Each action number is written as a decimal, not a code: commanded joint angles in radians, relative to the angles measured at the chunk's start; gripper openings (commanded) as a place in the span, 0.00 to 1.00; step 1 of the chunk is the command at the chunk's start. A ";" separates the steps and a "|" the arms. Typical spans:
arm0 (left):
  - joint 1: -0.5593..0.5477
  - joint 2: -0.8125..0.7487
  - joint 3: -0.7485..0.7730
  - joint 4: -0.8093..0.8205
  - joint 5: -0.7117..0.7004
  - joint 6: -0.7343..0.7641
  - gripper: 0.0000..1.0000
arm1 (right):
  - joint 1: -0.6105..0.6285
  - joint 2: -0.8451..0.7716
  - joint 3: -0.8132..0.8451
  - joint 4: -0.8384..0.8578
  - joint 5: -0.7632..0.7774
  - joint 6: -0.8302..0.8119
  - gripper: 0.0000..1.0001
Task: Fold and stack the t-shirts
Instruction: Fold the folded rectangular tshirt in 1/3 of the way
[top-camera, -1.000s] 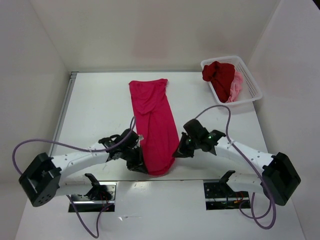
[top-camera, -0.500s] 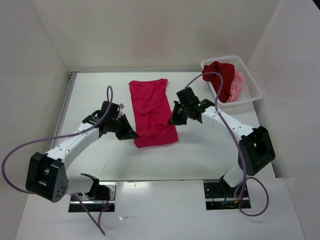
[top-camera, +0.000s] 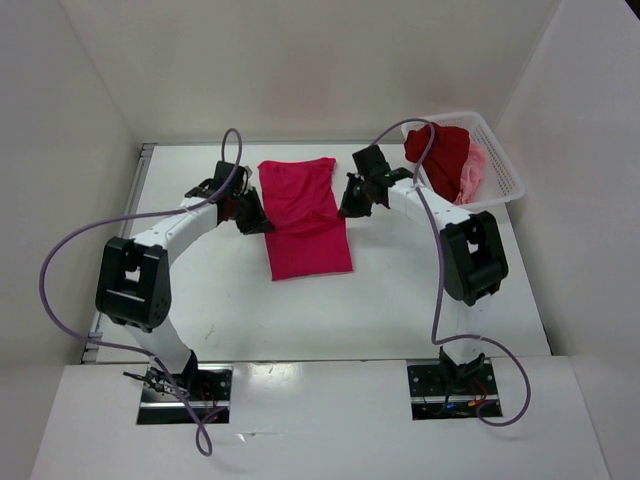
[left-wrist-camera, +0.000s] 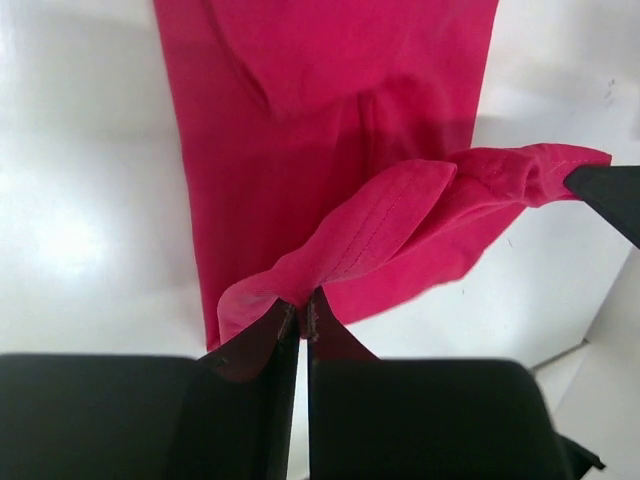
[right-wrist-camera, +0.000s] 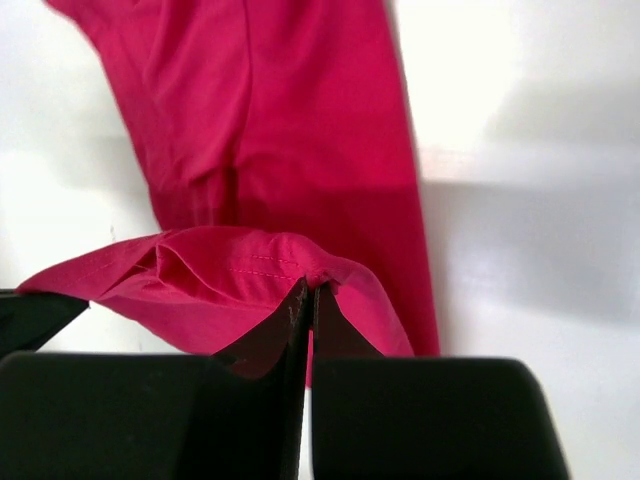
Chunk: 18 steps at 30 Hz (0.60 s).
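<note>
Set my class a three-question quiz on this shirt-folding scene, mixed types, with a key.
1. True or false: the left gripper and the right gripper are both shut on the crimson-pink shirt.
2. Where is the dark red shirt? A in the left gripper; B in the white basket; C under the crimson-pink shirt.
3. How many shirts lie in the basket?
Key: 1 true; 2 B; 3 two.

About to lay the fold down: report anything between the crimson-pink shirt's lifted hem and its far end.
Nothing visible. The left gripper and right gripper pinch the hem of the crimson-pink shirt; its far half lies bare, and the basket sits apart at the right.
</note>
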 joint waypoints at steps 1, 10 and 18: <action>0.004 0.061 0.070 0.026 -0.033 0.046 0.08 | -0.018 0.059 0.091 0.039 0.016 -0.052 0.00; 0.014 0.200 0.176 0.045 -0.090 0.084 0.17 | -0.027 0.197 0.187 0.073 0.003 -0.062 0.00; 0.035 0.218 0.211 0.094 -0.135 0.103 0.54 | -0.036 0.248 0.289 0.062 -0.007 -0.072 0.28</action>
